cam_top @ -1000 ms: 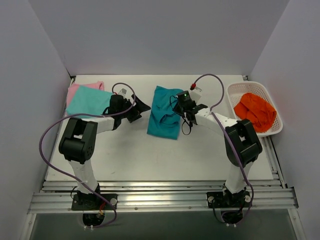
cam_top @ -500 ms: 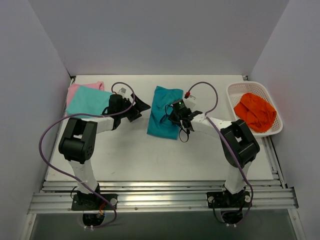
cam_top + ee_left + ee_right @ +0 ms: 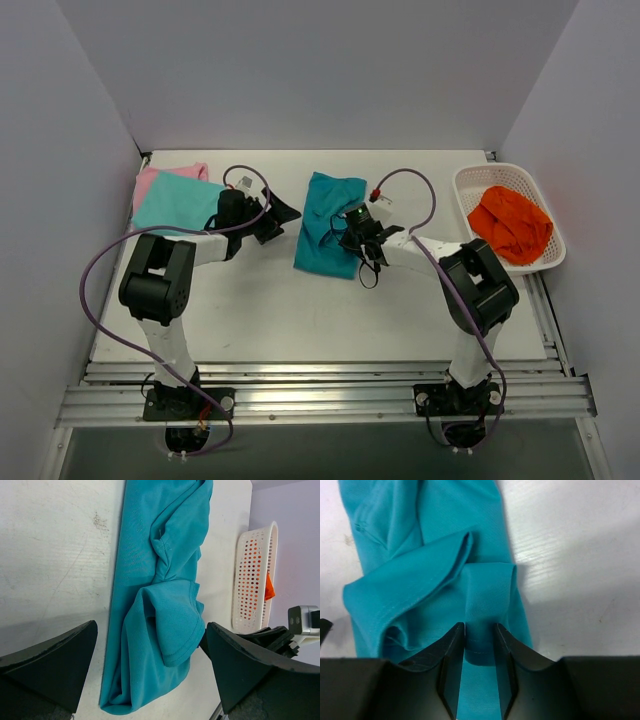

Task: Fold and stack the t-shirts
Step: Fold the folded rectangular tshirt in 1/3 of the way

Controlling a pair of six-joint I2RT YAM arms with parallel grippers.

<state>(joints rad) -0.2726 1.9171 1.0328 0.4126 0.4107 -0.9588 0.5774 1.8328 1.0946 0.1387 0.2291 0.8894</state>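
Note:
The deep teal t-shirt [image 3: 325,238] lies half folded and rumpled at the table's middle. My right gripper [image 3: 351,234] is at its right edge. In the right wrist view the right gripper [image 3: 480,630] is closing on a folded flap of the teal shirt [image 3: 420,575]. My left gripper [image 3: 280,218] is open and empty just left of the shirt. In the left wrist view the left gripper [image 3: 152,680] has its jaws spread wide on either side of the teal shirt [image 3: 160,590]. The aqua-mint t-shirt [image 3: 175,203] lies flat on the pink t-shirt [image 3: 160,178] at the far left.
A white lattice basket [image 3: 470,180] holding an orange cloth [image 3: 510,222] stands at the right edge; the basket also shows in the left wrist view [image 3: 252,575]. Grey walls close in the table's far side and both ends.
My right gripper has moved left and nearer along the teal shirt's right edge, down onto the cloth. The left arm has not moved.

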